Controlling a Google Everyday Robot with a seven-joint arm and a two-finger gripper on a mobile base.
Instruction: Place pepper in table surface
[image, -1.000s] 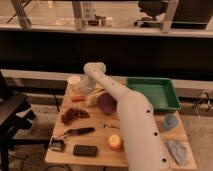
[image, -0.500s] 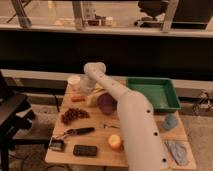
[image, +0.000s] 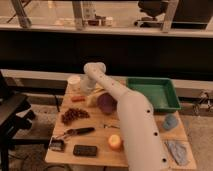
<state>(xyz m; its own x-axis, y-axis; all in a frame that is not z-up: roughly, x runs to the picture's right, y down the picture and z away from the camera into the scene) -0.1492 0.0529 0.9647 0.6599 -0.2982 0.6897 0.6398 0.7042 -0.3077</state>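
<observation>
Nothing had shifted between the earlier frames and this one: the arm (image: 131, 120) held the same long diagonal from the lower right of the frame up to the centre, and every object on the worktop (image: 95, 141) sat where it had been.

The gripper (image: 86, 89) hung below the arm's bent wrist at the upper-left part of the worktop, just beside the white cup (image: 74, 81). Its jaws were hidden behind the wrist housing, but they stood partly open, and nothing could be seen between them.

The pepper (image: 77, 99) lay flat on the worktop, just below and to the left of the gripper, apart from it. It showed as a small, slim, orange-red sliver, tapered, lying roughly crosswise in the frame, between the white cup above and the dark red cluster (image: 74, 115) below. The purple bowl (image: 106, 103) and pale yellow pieces (image: 93, 98) sat to its right.

Judging by this, the pick-up looked still to come: the pepper rested on the wood and seemed free of the jaws. The next move would call for closing the gripper on the pepper, without brushing the cup close by.
</observation>
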